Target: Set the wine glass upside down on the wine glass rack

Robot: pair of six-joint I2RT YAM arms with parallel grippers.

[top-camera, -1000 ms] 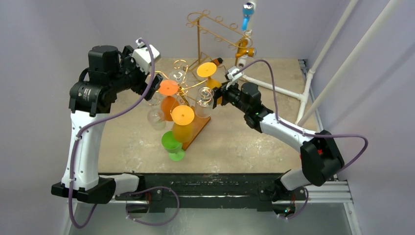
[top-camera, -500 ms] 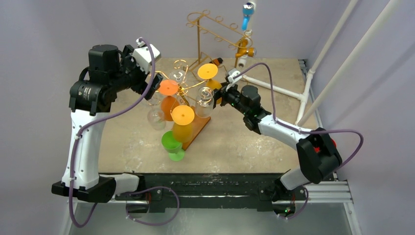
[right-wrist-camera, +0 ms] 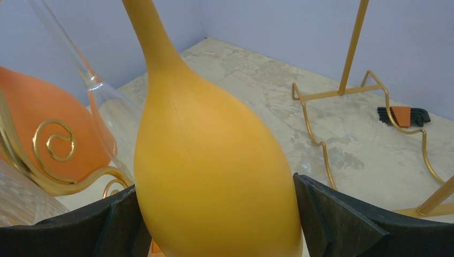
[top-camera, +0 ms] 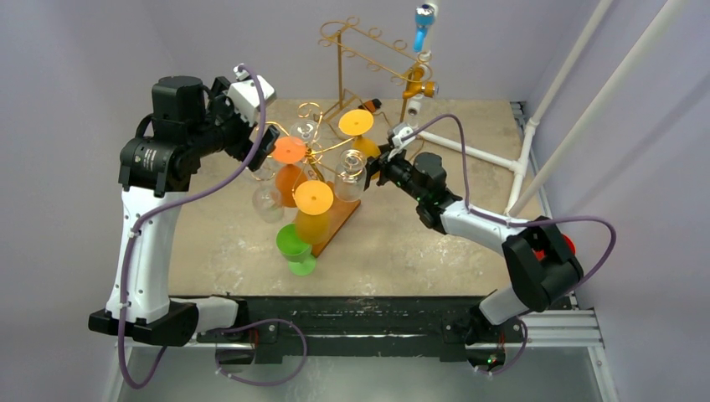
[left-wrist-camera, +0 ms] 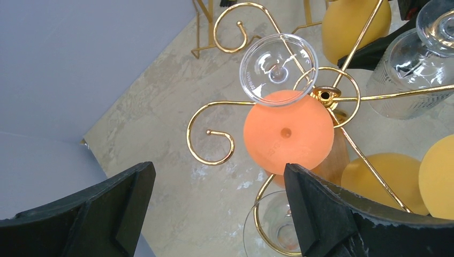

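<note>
Nearest the arm bases, on the surface (top-camera: 402,243): green glass (top-camera: 295,245), standing free just before the foot of the rack (top-camera: 343,216). On the rack's gold wire arms, hung foot-up: second yellow glass (top-camera: 313,198) at the near end, orange glass (top-camera: 289,150) behind it to the left, clear glasses (top-camera: 350,172) in between and on both sides. Above the orange glass's foot, apart from it: left pincer (left-wrist-camera: 214,211), spread wide, pinching nothing, a clear glass foot overlapping the orange one just beyond. At the rack's right side: right pincer (right-wrist-camera: 214,214), spread just as wide, one finger on each side of the bowl of the yellow glass (top-camera: 356,122); bowl filling the gap, contact too close to call. Yellow glass itself upside down at the rack's far right, stem rising, foot uppermost. Farther back: second gold rack (top-camera: 360,50), upright near the rear wall, and hex keys (right-wrist-camera: 402,115) lying on the surface near its foot.
</note>
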